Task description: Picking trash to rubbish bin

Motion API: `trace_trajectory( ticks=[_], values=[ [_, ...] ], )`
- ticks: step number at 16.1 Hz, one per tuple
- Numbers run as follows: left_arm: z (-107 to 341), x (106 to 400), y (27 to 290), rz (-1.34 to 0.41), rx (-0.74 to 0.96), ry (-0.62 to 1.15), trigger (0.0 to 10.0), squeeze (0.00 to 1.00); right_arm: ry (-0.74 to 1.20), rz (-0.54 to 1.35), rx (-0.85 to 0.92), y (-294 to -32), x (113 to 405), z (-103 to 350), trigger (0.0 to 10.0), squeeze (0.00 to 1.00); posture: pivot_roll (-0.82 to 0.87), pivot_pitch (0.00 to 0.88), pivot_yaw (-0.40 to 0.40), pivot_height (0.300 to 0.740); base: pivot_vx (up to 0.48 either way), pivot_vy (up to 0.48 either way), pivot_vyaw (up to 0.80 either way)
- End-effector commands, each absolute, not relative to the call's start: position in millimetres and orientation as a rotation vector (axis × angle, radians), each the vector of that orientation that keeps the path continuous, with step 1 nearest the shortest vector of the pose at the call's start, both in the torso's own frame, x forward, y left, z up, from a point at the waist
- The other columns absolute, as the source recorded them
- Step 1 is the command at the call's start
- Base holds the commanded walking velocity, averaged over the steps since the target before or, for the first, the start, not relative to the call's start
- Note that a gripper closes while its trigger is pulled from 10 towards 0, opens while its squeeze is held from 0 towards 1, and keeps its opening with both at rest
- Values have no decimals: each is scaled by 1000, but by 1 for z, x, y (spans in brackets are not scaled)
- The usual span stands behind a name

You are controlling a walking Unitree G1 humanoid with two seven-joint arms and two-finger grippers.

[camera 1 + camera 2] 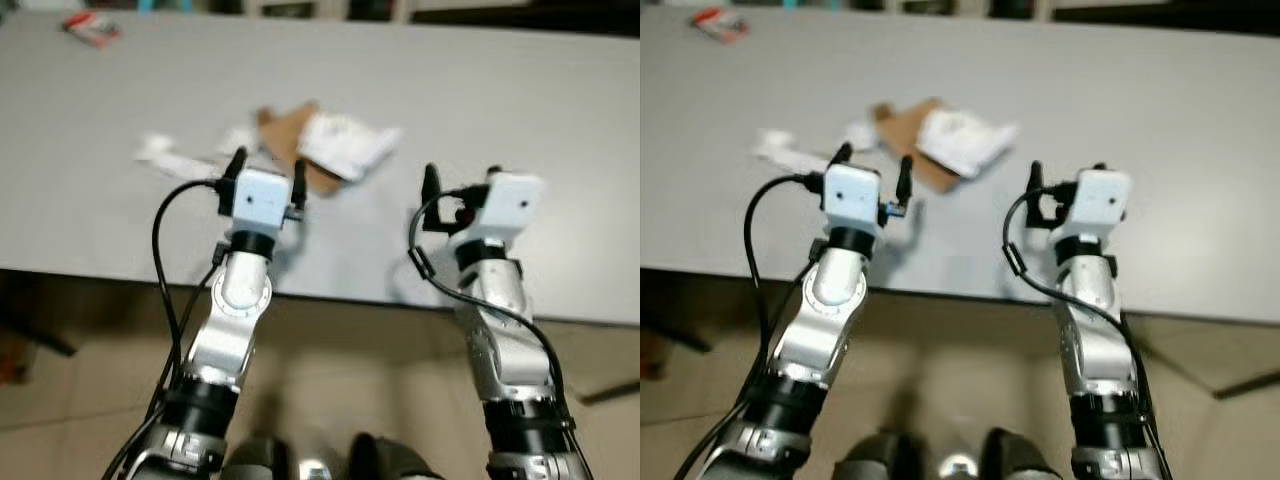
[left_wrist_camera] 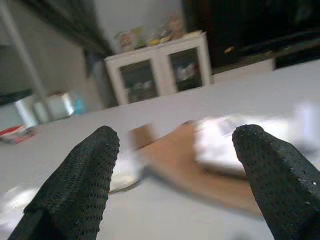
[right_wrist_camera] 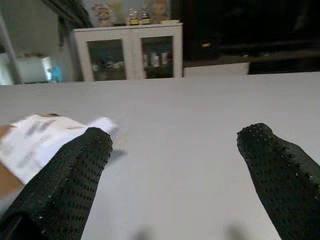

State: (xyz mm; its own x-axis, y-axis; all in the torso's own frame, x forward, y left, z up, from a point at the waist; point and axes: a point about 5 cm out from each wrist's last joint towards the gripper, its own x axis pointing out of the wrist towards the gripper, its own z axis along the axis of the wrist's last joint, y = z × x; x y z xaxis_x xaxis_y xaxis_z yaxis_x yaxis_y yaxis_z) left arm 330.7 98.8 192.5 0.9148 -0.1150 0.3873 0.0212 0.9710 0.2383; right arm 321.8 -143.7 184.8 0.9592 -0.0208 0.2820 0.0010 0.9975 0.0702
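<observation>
Left gripper: fingers apart, just before cardboard.
Right gripper: fingers apart, above table.
Trash: white wrapper on cardboard.

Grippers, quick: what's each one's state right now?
Left gripper: open, holding nothing, aimed at the brown cardboard.
Right gripper: open, holding nothing, above the table.

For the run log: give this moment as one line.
phase: approach | left gripper: open, above table, facing brown cardboard and white wrapper | right gripper: open, holding nothing
</observation>
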Motion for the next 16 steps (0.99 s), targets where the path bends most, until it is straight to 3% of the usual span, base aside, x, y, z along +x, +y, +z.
trace_trajectory(
  ticks=[1,16],
  values=[
    [190,330,107,-44,251,-400,10000,0,-272,3,75,-138,320,182,10000,0,-25,229,27,740,0,-472,0],
    [189,332,105,-48,259,-395,10000,0,-262,18,78,-136,320,179,10000,0,-30,215,35,740,0,-28,0]
  ],
)
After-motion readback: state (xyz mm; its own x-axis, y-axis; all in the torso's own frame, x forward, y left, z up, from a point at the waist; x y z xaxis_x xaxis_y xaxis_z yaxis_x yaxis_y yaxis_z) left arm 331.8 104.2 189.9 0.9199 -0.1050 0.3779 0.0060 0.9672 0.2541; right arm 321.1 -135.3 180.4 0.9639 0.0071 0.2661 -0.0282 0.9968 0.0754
